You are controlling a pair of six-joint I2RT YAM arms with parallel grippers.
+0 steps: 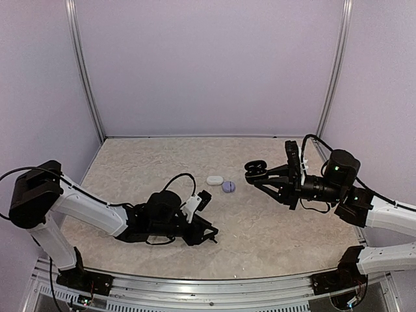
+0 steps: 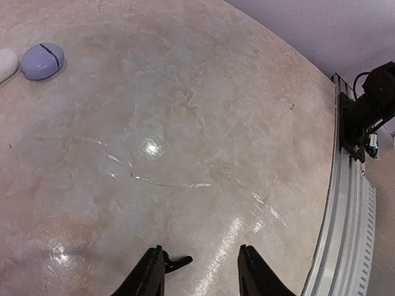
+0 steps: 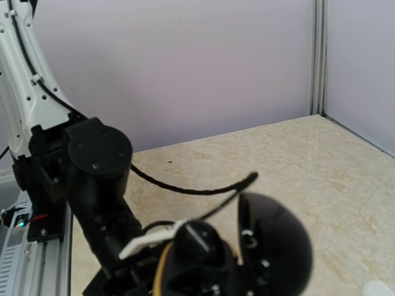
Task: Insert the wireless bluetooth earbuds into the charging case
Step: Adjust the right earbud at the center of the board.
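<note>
Left gripper [image 2: 200, 251] is low by the near edge of the beige marbled table [image 2: 185, 123], fingers parted — a tiny black stemmed plastic earbud [image 2: 178, 262] lies just beyond them. Right gripper [image 1: 261, 177] clamps an open black pebble-shaped charging case [image 1: 255, 167], lifted near the right edge.

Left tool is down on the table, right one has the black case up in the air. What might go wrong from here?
1. The small black piece, likely an earbud, lies just beyond the fingers of the left tool, off-centre; closing on it may flick it away.
2. The right tool holds the open black case off the table; a slip would drop it.
</note>
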